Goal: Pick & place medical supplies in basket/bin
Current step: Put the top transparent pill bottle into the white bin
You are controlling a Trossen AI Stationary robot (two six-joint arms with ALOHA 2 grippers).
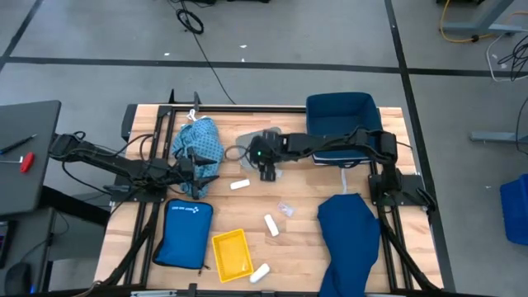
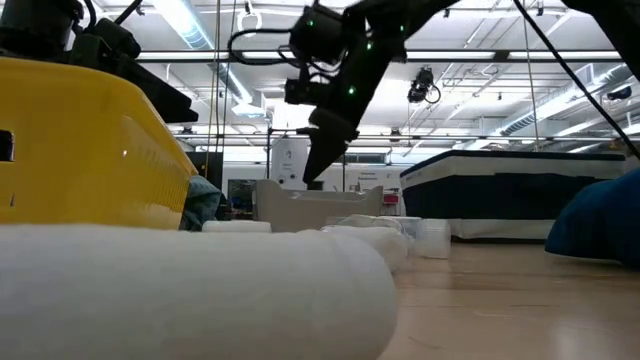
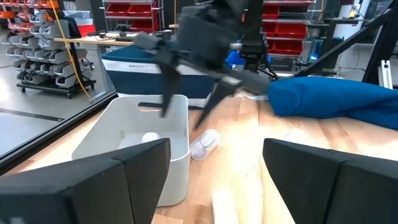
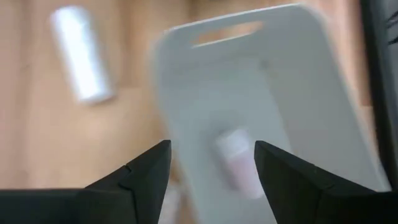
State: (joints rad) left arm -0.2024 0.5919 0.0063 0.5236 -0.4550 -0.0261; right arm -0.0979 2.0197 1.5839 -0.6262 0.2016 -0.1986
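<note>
We are hovering our right gripper (image 1: 266,172) over the white bin (image 3: 134,140) near the table's (image 1: 305,227) middle, its fingers (image 4: 140,171) standing open and empty. One white roll (image 4: 239,158) is lying inside the bin, and another roll (image 1: 239,185) is lying on the table just beside it. Our left gripper (image 1: 205,169) is waiting beside the light blue patterned cloth (image 1: 198,140), fingers spread open, holding nothing. The navy cloth (image 1: 346,235) is lying toward the right front.
</note>
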